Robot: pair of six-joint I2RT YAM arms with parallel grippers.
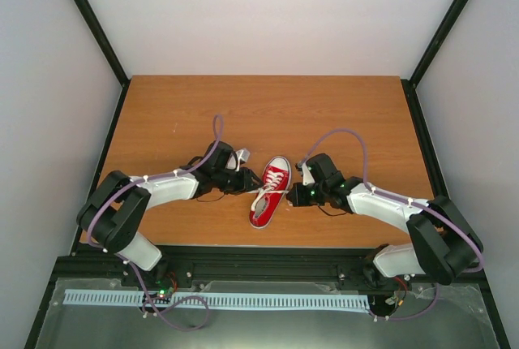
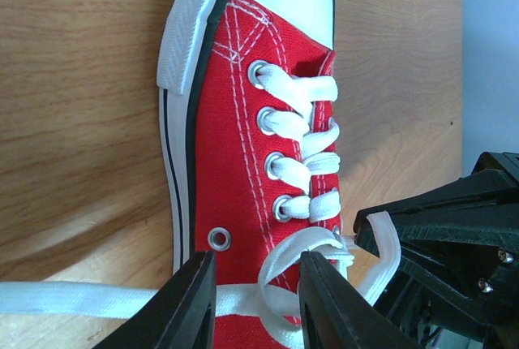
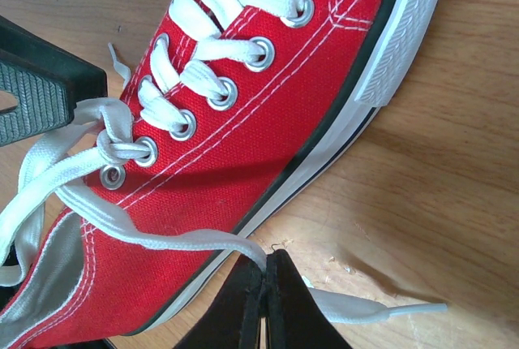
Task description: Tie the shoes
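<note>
The red shoe (image 1: 270,191) lies on the wooden table between both arms, its white toe cap pointing away from the bases. My left gripper (image 2: 255,300) hovers over the shoe's (image 2: 227,138) throat. Its jaws stand apart, and a loop of white lace (image 2: 280,272) and a flat lace strand lie between them, unpinched. My right gripper (image 3: 266,280) is shut on the other white lace (image 3: 162,239) beside the shoe's (image 3: 268,105) sole. That lace's free end (image 3: 389,310) trails on the wood. In the top view, the left gripper (image 1: 247,178) and right gripper (image 1: 302,191) flank the shoe.
The wooden table (image 1: 324,114) is bounded by black frame posts and pale walls. A perforated white cable strip (image 1: 219,300) runs along the near edge behind the arm bases. The right gripper's black body (image 2: 454,235) sits close to my left fingers.
</note>
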